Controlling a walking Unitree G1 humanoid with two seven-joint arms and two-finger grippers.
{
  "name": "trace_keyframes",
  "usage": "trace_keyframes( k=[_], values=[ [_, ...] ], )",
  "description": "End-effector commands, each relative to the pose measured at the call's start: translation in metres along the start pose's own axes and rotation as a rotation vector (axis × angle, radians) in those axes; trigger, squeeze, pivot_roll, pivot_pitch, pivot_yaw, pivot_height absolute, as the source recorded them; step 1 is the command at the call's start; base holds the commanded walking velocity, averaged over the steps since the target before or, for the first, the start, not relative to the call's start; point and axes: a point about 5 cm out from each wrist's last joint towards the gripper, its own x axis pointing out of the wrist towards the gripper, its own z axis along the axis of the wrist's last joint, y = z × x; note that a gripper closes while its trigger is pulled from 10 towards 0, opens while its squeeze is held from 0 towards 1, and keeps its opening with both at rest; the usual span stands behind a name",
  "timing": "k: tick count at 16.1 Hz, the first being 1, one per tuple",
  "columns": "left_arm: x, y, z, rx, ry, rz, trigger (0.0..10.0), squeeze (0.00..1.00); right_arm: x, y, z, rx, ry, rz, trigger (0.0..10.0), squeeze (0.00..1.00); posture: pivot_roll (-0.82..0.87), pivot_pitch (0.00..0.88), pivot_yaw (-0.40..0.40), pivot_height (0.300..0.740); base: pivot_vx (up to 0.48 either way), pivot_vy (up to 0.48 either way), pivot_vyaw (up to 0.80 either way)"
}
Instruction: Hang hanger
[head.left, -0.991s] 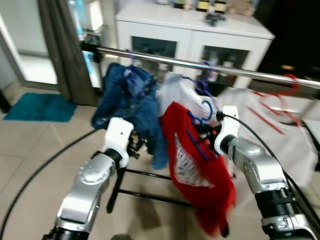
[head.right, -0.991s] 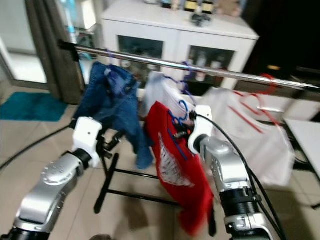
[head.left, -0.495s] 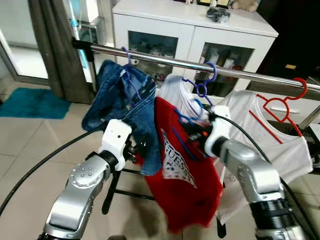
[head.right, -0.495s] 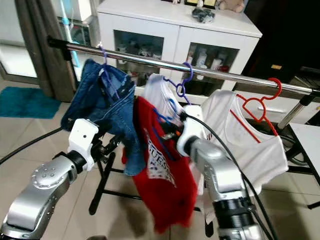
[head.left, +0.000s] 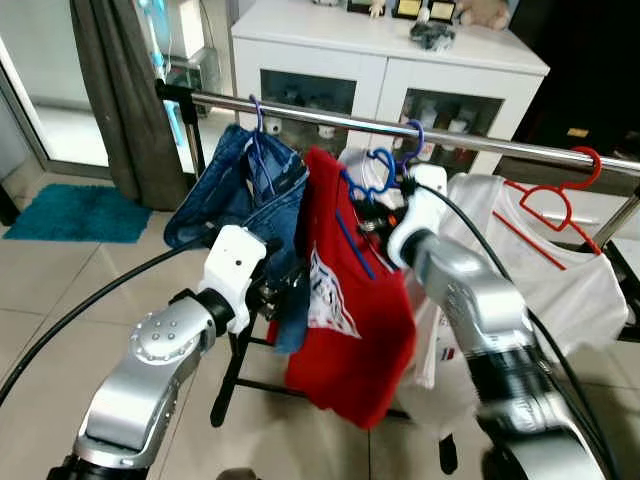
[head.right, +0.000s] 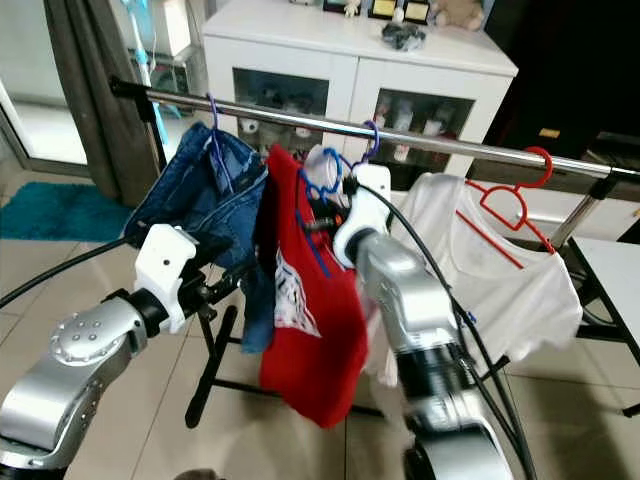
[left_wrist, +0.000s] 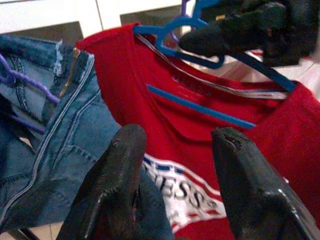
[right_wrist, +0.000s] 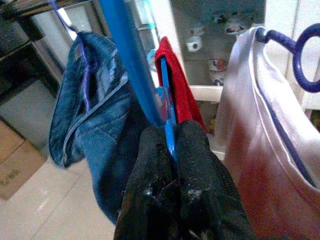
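A blue hanger carries a red T-shirt. My right gripper is shut on the hanger just under its hook, as the right wrist view shows. The hook stands close below the silver rail, between the jeans on a purple hanger and a white shirt on another purple hanger. I cannot tell whether the hook touches the rail. My left gripper is open, low in front of the jeans and the red shirt, holding nothing.
A white shirt on a red hanger hangs further right on the rail. Behind stands a white cabinet, with a dark curtain and a teal mat at the left. The rack's black feet rest on the tiled floor.
My right gripper has lifted the blue hanger and red shirt up and leftward, closer to the rail and the jeans. The left gripper has stayed low by the jeans.
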Motion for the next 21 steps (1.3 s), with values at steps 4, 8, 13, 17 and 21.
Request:
trace_keyframes(
  k=[4, 8, 13, 17, 21],
  values=[
    [-0.004, 0.0, 0.02, 0.023, -0.046, -0.068, 10.0, 0.0, 0.022, -0.006, 0.031, 0.041, -0.101, -0.07, 10.0, 0.0, 0.2, 0.0, -0.08, 0.74, 0.0, 0.0, 0.0],
    [-0.008, 0.0, 0.021, 0.03, -0.033, -0.101, 10.0, 0.0, 0.038, -0.002, 0.045, 0.02, -0.089, -0.067, 10.0, 0.0, 0.2, 0.0, -0.078, 0.74, 0.0, 0.0, 0.0],
    [-0.006, 0.0, 0.032, 0.016, -0.068, -0.132, 10.0, 0.0, 0.055, 0.005, 0.049, 0.001, -0.013, -0.08, 10.0, 0.0, 0.2, 0.0, -0.074, 0.74, 0.0, 0.0, 0.0],
    [-0.008, -0.002, 0.031, 0.018, -0.058, -0.149, 10.0, 0.0, 0.061, 0.01, 0.054, 0.004, 0.004, -0.089, 10.0, 0.0, 0.22, 0.0, -0.076, 0.74, 0.0, 0.0, 0.0],
    [-0.009, -0.003, 0.03, 0.014, -0.05, -0.153, 10.0, 0.0, 0.063, 0.012, 0.042, 0.006, 0.07, -0.085, 10.0, 0.0, 0.21, 0.0, -0.075, 0.74, 0.0, 0.0, 0.0]
  ],
)
